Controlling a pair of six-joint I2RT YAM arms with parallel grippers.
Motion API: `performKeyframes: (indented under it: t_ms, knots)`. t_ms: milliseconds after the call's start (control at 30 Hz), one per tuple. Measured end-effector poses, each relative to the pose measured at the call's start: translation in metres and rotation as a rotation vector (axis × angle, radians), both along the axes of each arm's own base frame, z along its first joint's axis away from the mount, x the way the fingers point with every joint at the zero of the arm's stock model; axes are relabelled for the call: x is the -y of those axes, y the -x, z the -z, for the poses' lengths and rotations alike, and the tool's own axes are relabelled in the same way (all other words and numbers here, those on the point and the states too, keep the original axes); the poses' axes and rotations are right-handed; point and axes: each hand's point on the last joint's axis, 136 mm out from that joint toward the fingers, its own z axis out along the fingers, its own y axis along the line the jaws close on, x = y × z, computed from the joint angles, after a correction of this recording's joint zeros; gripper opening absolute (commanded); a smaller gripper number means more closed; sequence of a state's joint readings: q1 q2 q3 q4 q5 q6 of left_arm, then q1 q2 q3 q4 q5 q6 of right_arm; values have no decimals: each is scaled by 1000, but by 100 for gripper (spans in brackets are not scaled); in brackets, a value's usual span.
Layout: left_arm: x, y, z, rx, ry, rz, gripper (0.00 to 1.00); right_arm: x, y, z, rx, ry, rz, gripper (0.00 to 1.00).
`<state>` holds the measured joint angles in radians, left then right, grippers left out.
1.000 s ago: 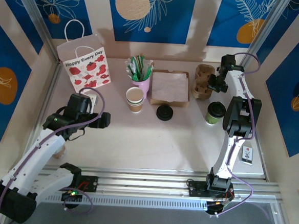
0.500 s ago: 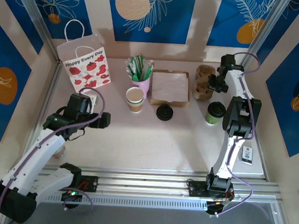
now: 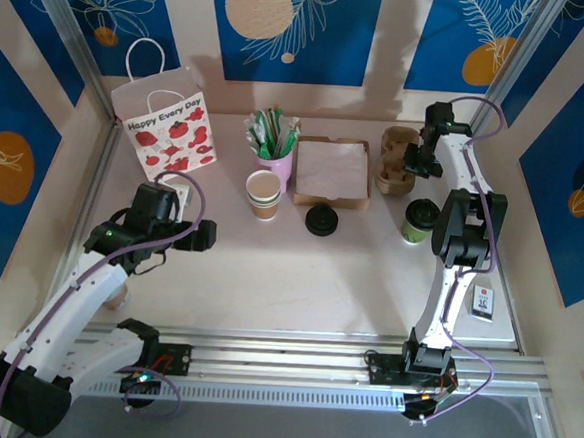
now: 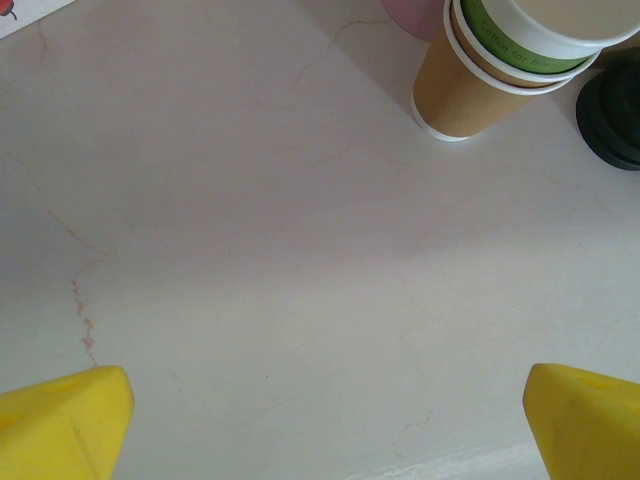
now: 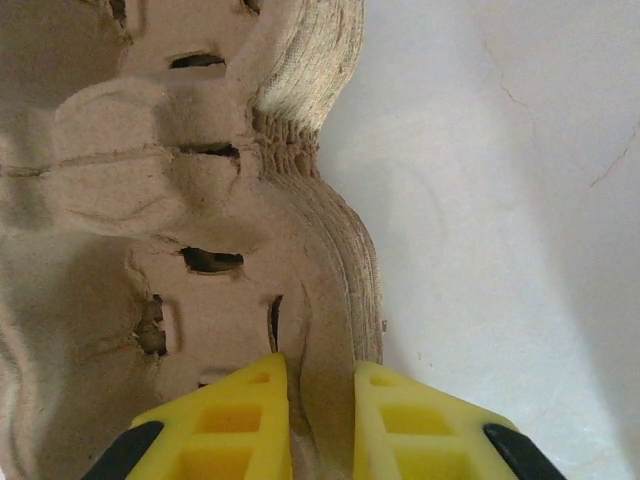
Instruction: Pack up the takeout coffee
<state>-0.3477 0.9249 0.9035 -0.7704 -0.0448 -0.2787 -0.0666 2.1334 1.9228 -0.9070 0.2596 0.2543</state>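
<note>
The takeout coffee [image 3: 419, 220], a green cup with a black lid, stands on the table at the right, just in front of my right arm. Behind it sits a stack of brown pulp cup carriers [image 3: 396, 161]. My right gripper [image 3: 413, 167] is shut on the right edge of the cup carrier stack [image 5: 250, 200], one yellow finger [image 5: 240, 420] inside and the other outside the rim; the gripper [image 5: 322, 400] points down at it. My left gripper [image 3: 203, 236] hangs open over bare table at the left, and the left wrist view shows nothing between the gripper's [image 4: 330, 420] fingers.
A strawberry-print paper bag [image 3: 165, 130] stands at the back left. A stack of lidless paper cups, a loose black lid [image 3: 321, 219], a pink cup of sachets [image 3: 274, 143] and a napkin box [image 3: 333, 170] line the back middle. A small card [image 3: 483, 299] lies at the right.
My right wrist has risen slightly while staying shut on the carrier edge. The left arm has not moved.
</note>
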Motion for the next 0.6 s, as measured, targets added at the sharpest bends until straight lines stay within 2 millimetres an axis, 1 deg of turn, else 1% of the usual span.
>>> performKeyframes:
  t_ms: [200, 333, 600]
  knots:
    - [0, 0, 0, -2, 1, 1, 100, 1, 0, 1, -6, 6, -1, 18]
    - [2, 0, 2, -11, 5, 6, 100, 3, 1, 2, -7, 24, 0, 21]
    - [3, 0, 4, -18, 6, 9, 100, 2, 0, 2, -9, 34, -11, 18]
